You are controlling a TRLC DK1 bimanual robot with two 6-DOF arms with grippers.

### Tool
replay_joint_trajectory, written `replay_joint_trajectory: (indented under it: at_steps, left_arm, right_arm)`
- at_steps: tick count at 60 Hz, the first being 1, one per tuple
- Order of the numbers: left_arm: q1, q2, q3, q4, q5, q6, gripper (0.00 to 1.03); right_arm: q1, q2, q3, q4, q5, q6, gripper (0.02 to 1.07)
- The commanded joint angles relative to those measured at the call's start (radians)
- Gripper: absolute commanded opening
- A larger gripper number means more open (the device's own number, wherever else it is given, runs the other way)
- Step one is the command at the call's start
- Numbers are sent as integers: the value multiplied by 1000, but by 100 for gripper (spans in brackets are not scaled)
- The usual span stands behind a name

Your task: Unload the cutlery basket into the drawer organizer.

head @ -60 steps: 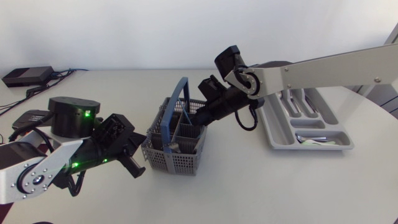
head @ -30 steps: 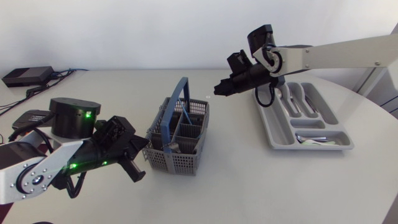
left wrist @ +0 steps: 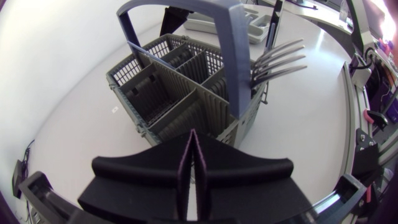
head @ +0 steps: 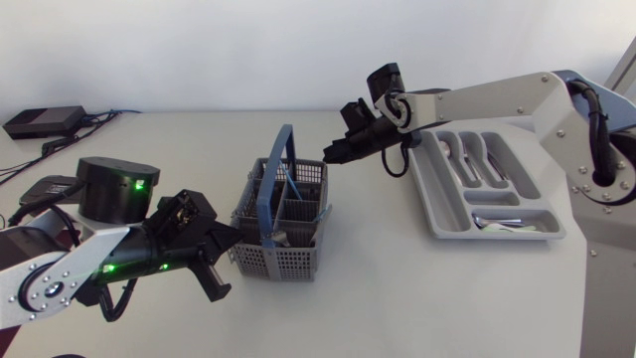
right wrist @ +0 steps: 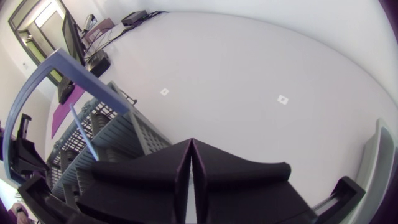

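Now, the grey plastic mesh cutlery basket with the blue arched handle (head: 281,227) stands upright near the middle of the tabletop, a little toward its front edge. In my left wrist view, metal fork tines (left wrist: 278,60) stick out past one side of it, beside the handle. My left gripper (head: 215,263) hangs in the air just beside the basket's left side, its fingers pressed together with nothing between them; I cannot tell whether it touches the mesh. My right gripper (head: 331,154) hangs in the air over the tabletop just beyond the basket's far right corner, between the basket and the light grey plastic drawer organizer (head: 434,204). Its fingers are closed on each other too, and I see nothing between them. The organizer lies toward the tabletop's right edge, well apart from the basket, with silver cutlery (head: 499,225) already in its compartments.
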Motion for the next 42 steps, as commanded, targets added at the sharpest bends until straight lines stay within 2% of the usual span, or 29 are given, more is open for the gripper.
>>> replay_joint_trajectory:
  at_steps: [1, 7, 15, 30, 36, 42]
  left_arm:
    - [20, 24, -28, -60, 14, 33, 4]
    - [72, 30, -13, -52, 14, 50, 4]
    - [104, -36, 18, -113, 33, 58, 4]
    - [53, -183, 28, -274, 66, 58, 4]
    - [52, -208, 31, -334, 110, 65, 4]
    - [55, -222, 30, -342, 122, 71, 4]
  right_arm:
    - [19, 16, 9, -36, -28, -22, 8]
    - [30, -17, -37, -38, -40, -31, 8]
    - [42, -53, -89, -38, -43, -41, 8]
    - [33, -48, -69, -31, -29, -40, 8]
    - [28, -30, -37, -33, -17, -34, 8]
    - [22, -8, -6, -35, -10, -26, 8]
